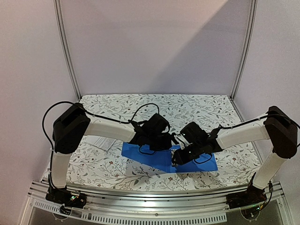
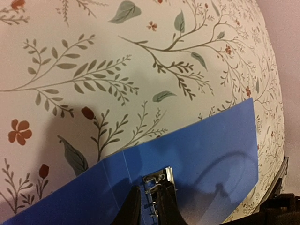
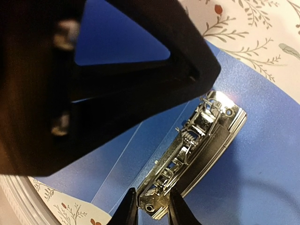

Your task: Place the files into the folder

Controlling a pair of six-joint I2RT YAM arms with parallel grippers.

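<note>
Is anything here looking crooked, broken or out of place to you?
Nothing looks damaged or spilled. The blue folder lies open, skewed to the table edge, with the left gripper and the right gripper both pinching its metal ring clip. The files lie outside it, partly under the left arm.

Worktop (image 1: pixel 117 105) covered with a pale cloth printed with leafy sprigs and small red flowers, extending beneath and beyond the left gripper (image 2: pixel 149 206) and right gripper (image 3: pixel 151 208). Plain pale walls (image 1: pixel 154 42) rise behind them, crossed by a diagonal shadow. Metal uprights (image 1: pixel 66 47) flank the back wall. A slotted aluminium rail (image 1: pixel 154 198) runs nearer than both.
</note>
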